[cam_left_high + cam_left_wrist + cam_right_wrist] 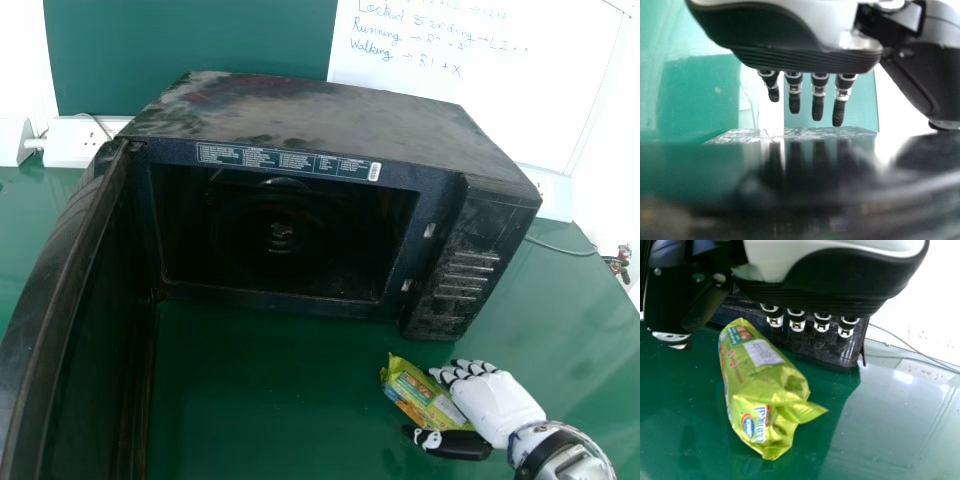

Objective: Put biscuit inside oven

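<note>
Lying between thumb and fingers of the right hand (500, 405): biscuit packet (412, 391)

The room is bright. White glare shines on the green tabletop (890, 415) in the right wrist view. Inside the oven (345, 215) it is dark.

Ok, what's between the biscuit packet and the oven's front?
Only a bare strip of green table separates the biscuit packet from the oven's front; the head view shows that stretch.
</note>
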Available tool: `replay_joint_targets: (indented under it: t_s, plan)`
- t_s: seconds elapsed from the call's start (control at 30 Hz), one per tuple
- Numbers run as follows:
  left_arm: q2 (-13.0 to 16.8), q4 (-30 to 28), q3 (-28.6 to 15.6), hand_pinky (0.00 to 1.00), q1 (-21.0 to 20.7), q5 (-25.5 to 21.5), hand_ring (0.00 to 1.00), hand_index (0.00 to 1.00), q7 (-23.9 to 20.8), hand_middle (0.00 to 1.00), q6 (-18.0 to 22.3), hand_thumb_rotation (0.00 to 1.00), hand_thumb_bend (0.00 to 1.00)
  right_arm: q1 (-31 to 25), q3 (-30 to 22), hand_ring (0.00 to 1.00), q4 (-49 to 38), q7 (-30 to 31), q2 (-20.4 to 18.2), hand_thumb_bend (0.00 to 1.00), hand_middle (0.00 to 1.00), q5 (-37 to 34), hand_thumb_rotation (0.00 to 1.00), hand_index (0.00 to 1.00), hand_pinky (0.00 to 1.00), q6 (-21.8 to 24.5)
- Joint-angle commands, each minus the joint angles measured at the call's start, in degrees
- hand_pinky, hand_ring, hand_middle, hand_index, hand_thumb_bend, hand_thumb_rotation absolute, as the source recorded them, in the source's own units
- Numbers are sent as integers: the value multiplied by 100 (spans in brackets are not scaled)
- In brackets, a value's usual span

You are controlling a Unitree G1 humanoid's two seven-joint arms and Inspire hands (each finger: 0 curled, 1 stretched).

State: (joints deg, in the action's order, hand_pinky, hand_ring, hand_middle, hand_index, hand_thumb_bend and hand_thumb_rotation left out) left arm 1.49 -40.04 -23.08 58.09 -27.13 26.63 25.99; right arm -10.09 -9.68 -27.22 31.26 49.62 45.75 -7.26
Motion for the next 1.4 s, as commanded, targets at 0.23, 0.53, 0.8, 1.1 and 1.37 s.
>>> replay_joint_targets:
  t_s: [0.23,0.53,0.8,1.1,1.37]
  plan:
    - [-11,207,38,93,-13,14,82,86,28,89,285,91,100,-152,-4,99,79,-39,23,84,96,51,100,100,100,-25]
    - [46,414,18,93,-99,-73,82,86,125,89,448,91,100,-99,2,98,223,-73,35,84,95,162,100,99,100,-46]
    - [-8,404,27,94,-34,-56,82,85,85,89,497,90,100,-44,19,98,314,-188,-21,86,95,283,100,99,99,19]
    - [17,471,26,93,5,-140,82,84,193,88,645,87,100,10,168,98,453,-884,-242,84,94,659,100,99,100,44]
    - [42,440,39,92,41,-198,82,84,219,87,602,88,100,163,415,100,625,-1120,-390,85,95,968,100,99,100,195]
